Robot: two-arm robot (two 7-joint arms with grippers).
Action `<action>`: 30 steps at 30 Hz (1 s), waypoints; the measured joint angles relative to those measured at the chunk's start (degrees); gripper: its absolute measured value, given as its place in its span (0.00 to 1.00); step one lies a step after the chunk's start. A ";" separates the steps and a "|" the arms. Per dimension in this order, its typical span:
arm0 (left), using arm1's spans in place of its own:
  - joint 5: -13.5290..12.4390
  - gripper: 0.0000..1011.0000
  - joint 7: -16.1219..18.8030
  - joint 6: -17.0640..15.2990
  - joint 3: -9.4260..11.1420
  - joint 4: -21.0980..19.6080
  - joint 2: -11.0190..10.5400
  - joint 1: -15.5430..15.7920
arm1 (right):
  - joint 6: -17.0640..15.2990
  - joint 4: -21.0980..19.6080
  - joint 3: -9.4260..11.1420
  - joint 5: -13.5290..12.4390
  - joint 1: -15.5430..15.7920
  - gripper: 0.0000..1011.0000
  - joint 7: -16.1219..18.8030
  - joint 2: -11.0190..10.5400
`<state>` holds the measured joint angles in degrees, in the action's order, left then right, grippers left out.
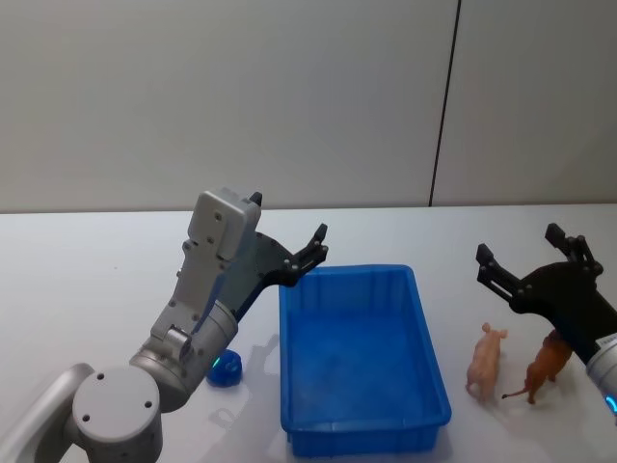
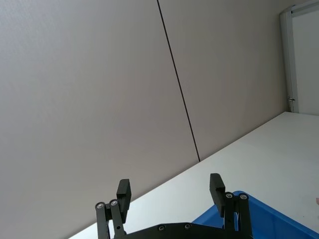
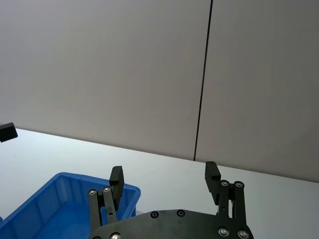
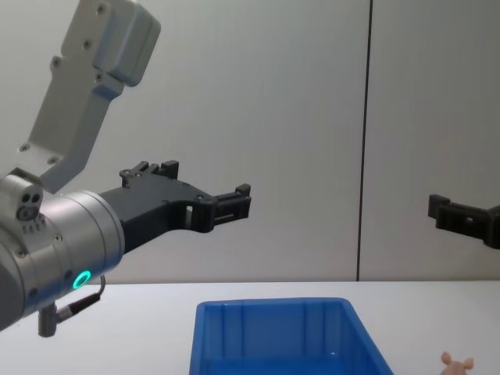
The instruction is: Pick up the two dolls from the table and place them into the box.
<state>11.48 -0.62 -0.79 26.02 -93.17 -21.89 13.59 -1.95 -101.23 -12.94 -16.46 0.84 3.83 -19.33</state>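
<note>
Left gripper [image 2: 169,185]: we see it released, box [image 1: 366,436] rim just beneath.
Right gripper [image 1: 519,246]: released; pink doll [image 1: 485,360], brown doll [image 1: 548,365] below it.

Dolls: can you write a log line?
pink doll, brown doll: on table right of box | box: empty | left gripper: open, raised by box | right gripper: open, raised by dolls
</note>
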 joint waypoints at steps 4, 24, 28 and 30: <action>0.00 0.99 0.00 0.00 0.00 0.00 0.00 0.00 | 0.00 0.00 0.00 0.00 0.00 0.99 0.00 0.00; 0.00 0.99 0.00 0.00 0.00 0.00 0.00 0.00 | -1.47 -4.13 2.26 -0.49 6.69 0.99 -7.32 -3.81; 0.00 0.99 0.00 0.00 0.00 0.00 0.00 0.00 | -2.68 -5.33 3.06 -0.78 8.83 0.99 -10.00 -4.88; 0.00 0.99 0.00 0.00 0.00 0.00 0.00 0.00 | -3.77 -5.95 3.51 -0.96 9.94 0.99 -11.61 -5.35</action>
<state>11.48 -0.63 -0.79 26.03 -93.18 -21.89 13.59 -5.73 -107.18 -9.44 -17.42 10.77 -7.79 -24.68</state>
